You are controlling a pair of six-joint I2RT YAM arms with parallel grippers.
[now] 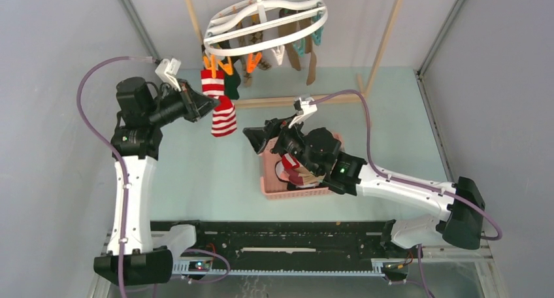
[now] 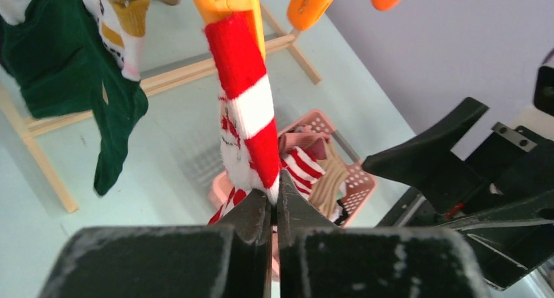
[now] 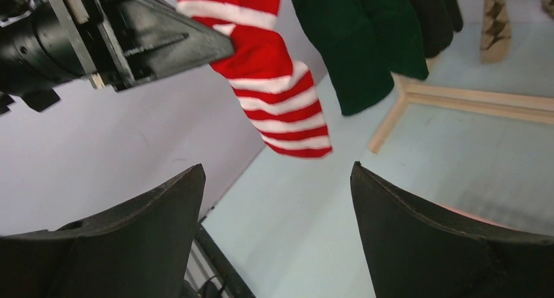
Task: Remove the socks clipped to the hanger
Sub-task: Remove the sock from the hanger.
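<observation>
The white oval hanger hangs from a wooden rack with orange and teal clothespins. A red-and-white striped sock hangs from an orange pin. My left gripper is shut on this sock at mid-length; in the left wrist view the fingers pinch its edge. A dark green sock hangs beside it, and argyle and tan socks hang further right. My right gripper is open and empty, above the table right of the striped sock.
A pink perforated basket holding removed socks sits under my right arm; it also shows in the left wrist view. The wooden rack's base bar and slanted posts stand at the back. Grey walls close in both sides.
</observation>
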